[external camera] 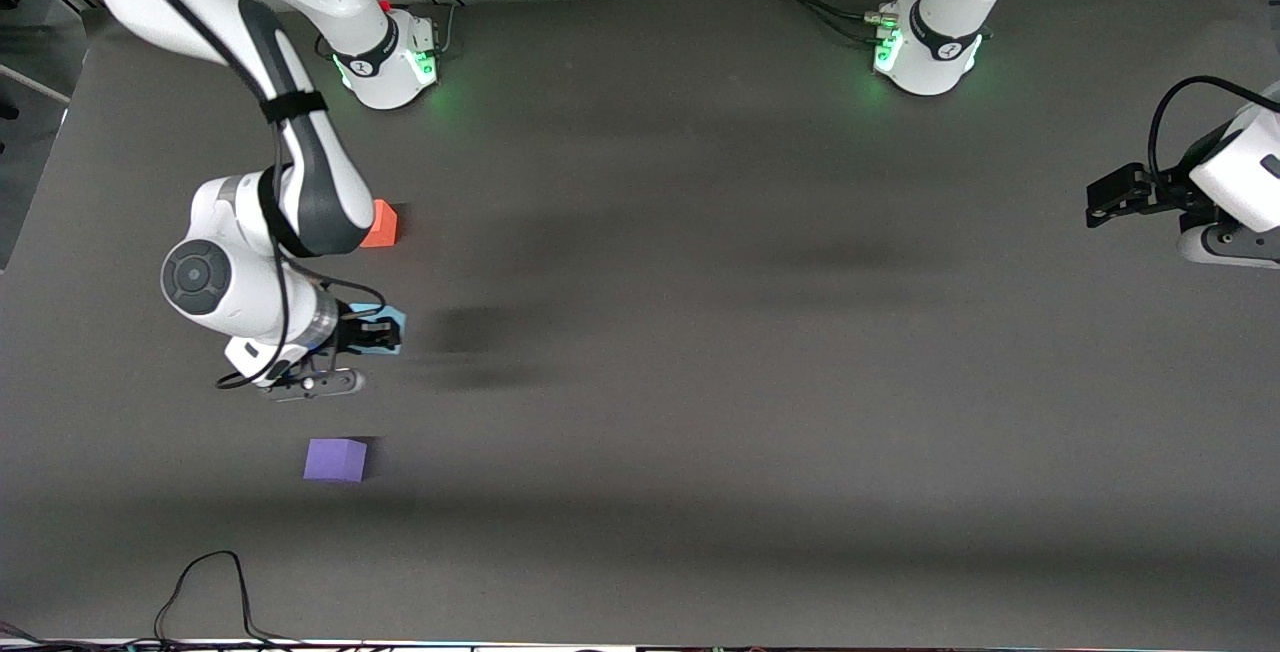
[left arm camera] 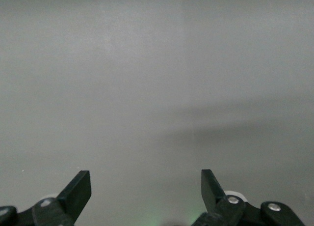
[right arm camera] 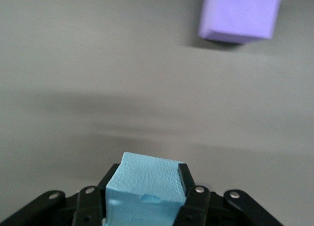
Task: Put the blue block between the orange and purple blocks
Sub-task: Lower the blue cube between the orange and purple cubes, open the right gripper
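Note:
My right gripper [external camera: 375, 330] is shut on the sky-blue block [external camera: 392, 316], over the table between the orange block [external camera: 381, 225] and the purple block [external camera: 336, 459]. In the right wrist view the blue block [right arm camera: 145, 186] sits clamped between the two black fingers [right arm camera: 188, 183], with the purple block [right arm camera: 240, 14] on the mat ahead. The orange block is partly hidden by the right arm. My left gripper [external camera: 1100, 204] is open and empty, waiting at the left arm's end of the table; its wrist view [left arm camera: 146, 184] shows only bare mat.
The dark grey mat [external camera: 700, 332] covers the table. A black cable [external camera: 210, 592] loops at the mat's edge nearest the front camera. The two arm bases [external camera: 395, 57] stand along the edge farthest from the front camera.

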Controlling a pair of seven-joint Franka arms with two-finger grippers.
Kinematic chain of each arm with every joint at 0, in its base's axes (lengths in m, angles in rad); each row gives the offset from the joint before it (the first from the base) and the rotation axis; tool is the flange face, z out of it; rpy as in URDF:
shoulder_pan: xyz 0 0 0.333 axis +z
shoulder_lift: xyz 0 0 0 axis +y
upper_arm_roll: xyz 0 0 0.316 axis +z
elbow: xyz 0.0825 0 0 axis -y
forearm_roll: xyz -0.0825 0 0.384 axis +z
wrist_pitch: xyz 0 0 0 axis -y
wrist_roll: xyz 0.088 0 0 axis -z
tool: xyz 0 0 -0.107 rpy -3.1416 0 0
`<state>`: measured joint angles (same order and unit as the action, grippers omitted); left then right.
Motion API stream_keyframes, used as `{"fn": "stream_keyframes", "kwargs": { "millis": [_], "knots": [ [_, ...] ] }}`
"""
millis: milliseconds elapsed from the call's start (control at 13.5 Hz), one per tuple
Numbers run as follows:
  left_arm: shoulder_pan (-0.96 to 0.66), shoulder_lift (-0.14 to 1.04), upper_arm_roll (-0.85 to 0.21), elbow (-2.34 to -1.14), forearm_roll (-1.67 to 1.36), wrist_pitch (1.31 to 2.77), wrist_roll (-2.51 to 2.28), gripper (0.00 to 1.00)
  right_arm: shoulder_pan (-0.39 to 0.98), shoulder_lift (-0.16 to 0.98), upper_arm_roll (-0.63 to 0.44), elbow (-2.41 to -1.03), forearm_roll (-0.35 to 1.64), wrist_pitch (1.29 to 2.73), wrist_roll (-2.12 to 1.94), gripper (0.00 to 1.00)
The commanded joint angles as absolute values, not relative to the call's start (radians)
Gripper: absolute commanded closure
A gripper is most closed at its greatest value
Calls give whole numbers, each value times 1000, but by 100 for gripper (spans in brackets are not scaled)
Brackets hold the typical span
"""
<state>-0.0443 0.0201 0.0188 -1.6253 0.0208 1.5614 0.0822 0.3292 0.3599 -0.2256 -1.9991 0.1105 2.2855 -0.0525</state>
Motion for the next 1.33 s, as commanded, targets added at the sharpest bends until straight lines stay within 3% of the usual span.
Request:
{"fn": "stream_keyframes", "kwargs": {
  "millis": [0, 369, 443, 591, 812, 1034, 1255],
  "knots": [
    [-64, 31, 35, -1611, 15, 1557, 74, 0, 318, 367, -235, -2120, 127, 2442, -107, 97],
    [-64, 29, 35, -1608, 15, 1557, 74, 0, 313, 448, -233, -2149, 130, 2574, -110, 97],
    [-67, 31, 34, -1608, 17, 1557, 72, 0, 313, 448, -233, -2149, 130, 2571, -110, 92],
    [-64, 29, 34, -1608, 15, 1559, 74, 0, 310, 452, -233, -2149, 144, 2572, -110, 1],
    [-69, 29, 34, -1605, 17, 1559, 63, 0, 314, 388, -235, -2143, 167, 2515, -109, 0],
    [-72, 29, 34, -1605, 18, 1560, 60, 0, 318, 212, -236, -2105, 167, 2337, -98, 0],
    [-71, 29, 34, -1605, 17, 1560, 60, 0, 316, 47, -279, -2092, 167, 2254, -97, 0]
  ]
}}
